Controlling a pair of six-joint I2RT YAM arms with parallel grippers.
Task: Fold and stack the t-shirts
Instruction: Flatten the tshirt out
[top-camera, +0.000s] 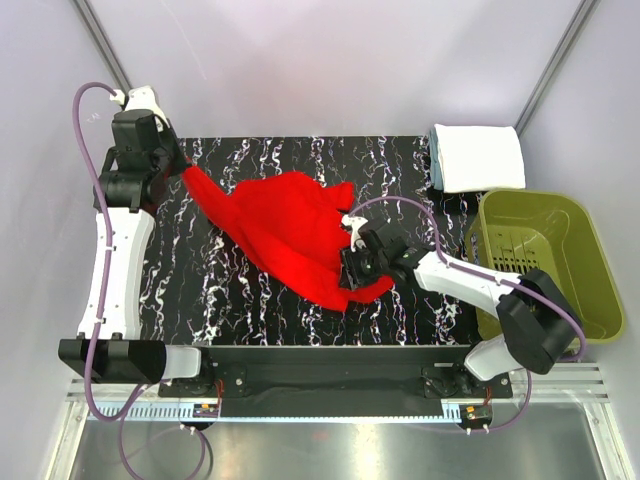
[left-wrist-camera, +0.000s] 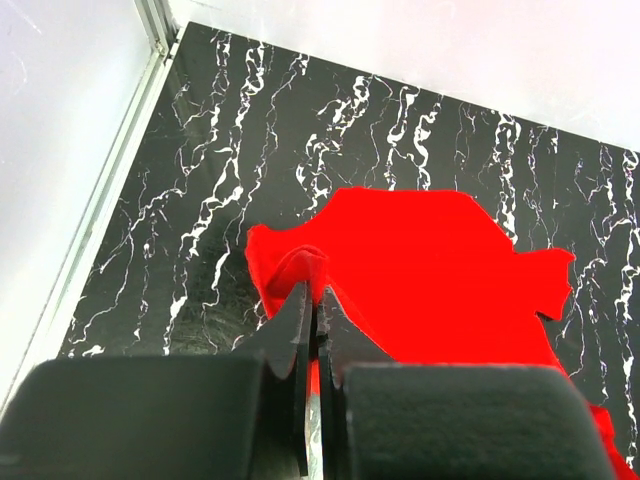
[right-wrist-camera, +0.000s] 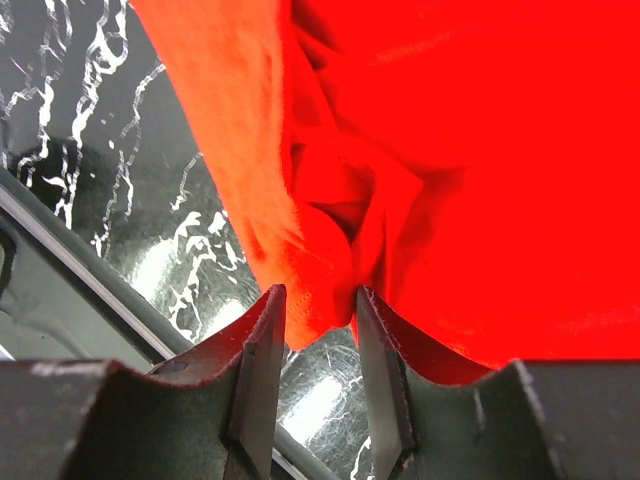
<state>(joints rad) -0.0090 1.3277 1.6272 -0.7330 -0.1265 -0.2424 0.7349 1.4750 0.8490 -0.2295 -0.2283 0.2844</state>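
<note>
Red cloth t-shirt (top-camera: 290, 235) lies crumpled and unfolded across the middle of the black, white-veined marble-pattern table (top-camera: 420, 170). One end is drawn out in a taut strip toward the far left corner. The opposite end is bunched near the front, right of centre.

Left gripper (top-camera: 183, 165): raised at the far left of the table. In the left wrist view the left gripper (left-wrist-camera: 313, 300) has its jaws clenched together on a small pinch of the shirt's edge, and the rest of the t-shirt (left-wrist-camera: 430, 270) spreads away over the table beyond.

Right gripper (top-camera: 355, 270): low over the near right end of the shirt. In the right wrist view the right gripper (right-wrist-camera: 318, 310) has its jaws partly apart, one either side of a bunched fold of the t-shirt (right-wrist-camera: 480, 150). The cloth fills the gap and touches both inner faces. Whether the fold is firmly clamped cannot be told.

Folded white t-shirt (top-camera: 478, 157), a neat rectangle with a pale blue layer showing at its left edge, sits at the far right corner. Olive-green plastic basket (top-camera: 545, 262) stands just in front of it, at the table's right side.
</note>
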